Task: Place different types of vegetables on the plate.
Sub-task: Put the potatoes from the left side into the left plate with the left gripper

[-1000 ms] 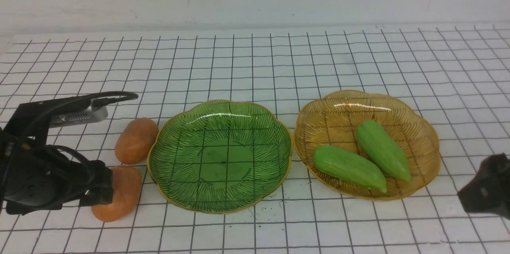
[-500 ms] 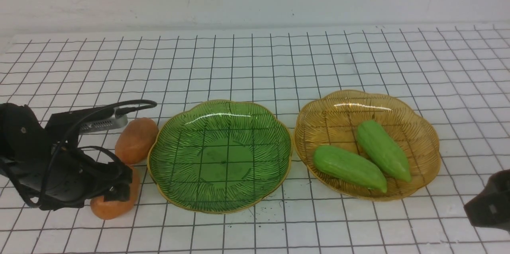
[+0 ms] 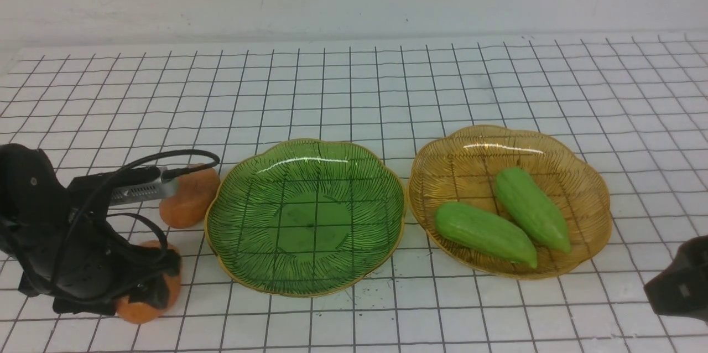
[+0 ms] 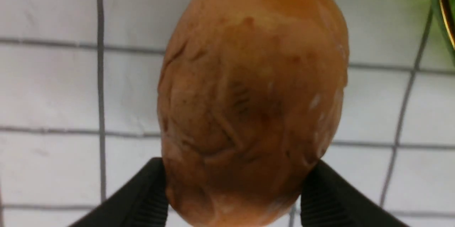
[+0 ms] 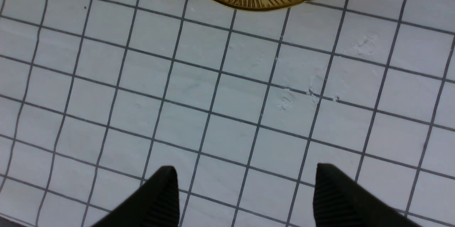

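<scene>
L pincer (image 3: 148,289) has just dropped over the near potato (image 4: 249,95) and closed in. In the wrist view both pads touch its flanks, so it's clamped on it, w/ the potato not lifted off the table (image 3: 354,93) yet. I'd judge the grasp is made; next is lift & carry right to the green plate (image 3: 310,214), which holds nothing.

Vs 1 s ago: L arm has come in from the left and lower, and now covers most of that potato. Far potato (image 3: 191,203) is unmoved, just left of the green rim. Both gourds (image 3: 484,234) lie as before in the amber plate (image 3: 475,143). R pincer (image 5: 243,191) has kept its height at near right, fingers apart over bare table.
</scene>
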Tool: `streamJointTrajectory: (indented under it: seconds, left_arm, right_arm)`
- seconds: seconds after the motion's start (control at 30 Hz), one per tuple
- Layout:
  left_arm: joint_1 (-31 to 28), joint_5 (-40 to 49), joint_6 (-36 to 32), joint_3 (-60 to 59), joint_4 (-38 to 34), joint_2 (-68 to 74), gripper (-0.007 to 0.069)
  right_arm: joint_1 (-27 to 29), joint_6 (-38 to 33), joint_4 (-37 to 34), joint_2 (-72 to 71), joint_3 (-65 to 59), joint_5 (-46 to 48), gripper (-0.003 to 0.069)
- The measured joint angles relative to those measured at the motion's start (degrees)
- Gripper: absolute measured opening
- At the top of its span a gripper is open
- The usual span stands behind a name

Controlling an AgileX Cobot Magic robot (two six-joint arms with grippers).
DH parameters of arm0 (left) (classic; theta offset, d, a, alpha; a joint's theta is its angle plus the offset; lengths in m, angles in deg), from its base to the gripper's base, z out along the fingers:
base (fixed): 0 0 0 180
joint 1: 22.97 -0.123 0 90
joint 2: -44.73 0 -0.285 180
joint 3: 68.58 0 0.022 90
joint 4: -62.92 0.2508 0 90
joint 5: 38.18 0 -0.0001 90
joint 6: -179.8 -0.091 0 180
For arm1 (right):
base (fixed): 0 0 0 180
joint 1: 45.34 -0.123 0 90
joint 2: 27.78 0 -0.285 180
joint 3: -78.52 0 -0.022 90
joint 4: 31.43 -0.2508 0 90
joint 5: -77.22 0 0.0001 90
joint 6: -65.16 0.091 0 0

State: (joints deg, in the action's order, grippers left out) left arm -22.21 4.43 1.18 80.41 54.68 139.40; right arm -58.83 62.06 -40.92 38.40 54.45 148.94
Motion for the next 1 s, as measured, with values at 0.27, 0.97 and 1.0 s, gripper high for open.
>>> streamJointTrajectory:
  seconds: [0.27,0.97,1.0]
  left_arm:
    - [1.2,8.3,1.6,10.0,-5.4,-9.6,0.0424]
    - [19.2,1.6,-0.5,26.9,-16.5,14.8,0.0545]
    - [19.2,1.6,-0.5,27.1,-16.5,15.0,0.0573]
  right_arm:
    - [0.0,-0.2,0.0,0.0,0.0,0.0,0.0463]
    - [0.0,-0.2,-0.2,0.0,0.0,0.0,0.0463]
    - [0.0,-0.2,-0.2,0.0,0.0,0.0,0.0463]
